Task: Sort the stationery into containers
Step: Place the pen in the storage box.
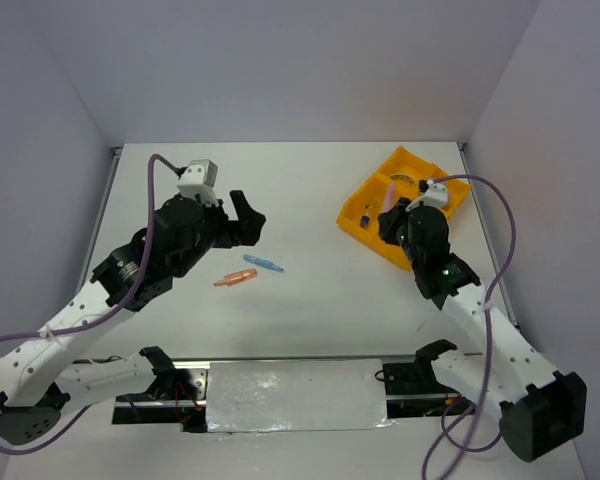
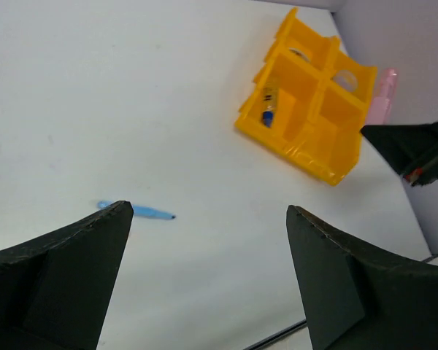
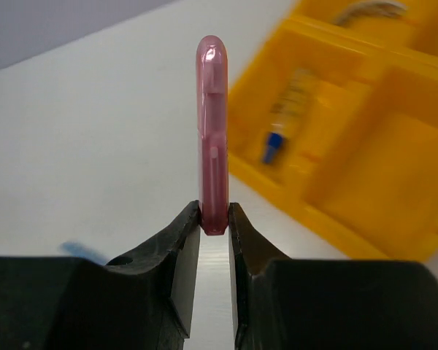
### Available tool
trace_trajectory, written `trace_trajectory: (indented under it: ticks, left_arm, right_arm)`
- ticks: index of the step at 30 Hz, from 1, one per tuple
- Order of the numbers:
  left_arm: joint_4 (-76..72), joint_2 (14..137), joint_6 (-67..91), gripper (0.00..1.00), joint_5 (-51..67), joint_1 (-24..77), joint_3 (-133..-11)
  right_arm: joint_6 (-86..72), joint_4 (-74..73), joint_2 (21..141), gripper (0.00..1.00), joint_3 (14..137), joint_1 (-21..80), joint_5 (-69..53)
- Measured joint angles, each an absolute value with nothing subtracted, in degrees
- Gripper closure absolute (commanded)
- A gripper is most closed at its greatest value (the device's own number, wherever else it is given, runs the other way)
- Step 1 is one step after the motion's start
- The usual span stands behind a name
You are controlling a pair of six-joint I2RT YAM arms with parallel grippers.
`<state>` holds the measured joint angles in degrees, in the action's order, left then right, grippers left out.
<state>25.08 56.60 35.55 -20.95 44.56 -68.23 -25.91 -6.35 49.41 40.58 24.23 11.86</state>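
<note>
- The orange stick (image 1: 235,278) lies flat on the white bench (image 1: 310,180), nearest the arm bases and left of centre, with nothing touching it.
- Just beside it, a little farther back and to the right, lies the blue pen (image 1: 263,264). The two are close but apart. In the left wrist view the pen shows past the inner edge of one finger.
- The left fingers (image 1: 251,219) hang above the bench, just behind the pen and the orange stick. They are spread wide with nothing between them and point toward the right side of the bench.
- The right fingers (image 1: 390,216) are clamped on the lower end of the pink stick (image 3: 212,131), which stands upright out of them with its rounded tip on top. From above, the stick is held over the left-middle part of the yellow tray (image 1: 380,175).
- The tray sits at the far right of the bench, turned so that one corner points toward the arms. Cross walls split it into four square compartments.
- The left compartment holds a small piece with a blue end (image 2: 266,109), lying along its floor.
- A pale round piece (image 2: 344,79) lies in the right compartment. The far compartment holds another pale curved shape, too small to make out.
- The near compartment shows only its yellow floor in the left wrist view.
</note>
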Motion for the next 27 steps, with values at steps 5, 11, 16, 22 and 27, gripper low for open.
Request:
trace_trajectory:
  ticks: [5,11,16,22,27]
  left_arm:
    - [32.45,51.68,35.22,0.01,-25.06,44.53,-68.03]
    - [37.21,48.84,34.54,0.01,-26.46,44.49,-65.69]
    - [39.62,48.64,34.44,0.01,-26.11,44.45,-61.14]
    - [41.19,48.64,34.33,0.01,-25.65,44.45,-59.57]
    - [41.17,48.58,34.37,0.01,-25.74,44.45,-58.98]
  right_arm:
    - [-27.22,-11.29,58.46,1.00,40.62,12.25,18.87]
    - [-27.33,-11.55,64.01,0.97,40.80,6.94,19.66]
    - [-27.44,-10.92,70.70,0.77,42.52,4.27,18.46]
    - [-27.33,-10.81,74.94,0.35,44.01,4.12,16.82]
    - [-27.16,-10.81,74.19,0.30,46.52,4.05,14.70]
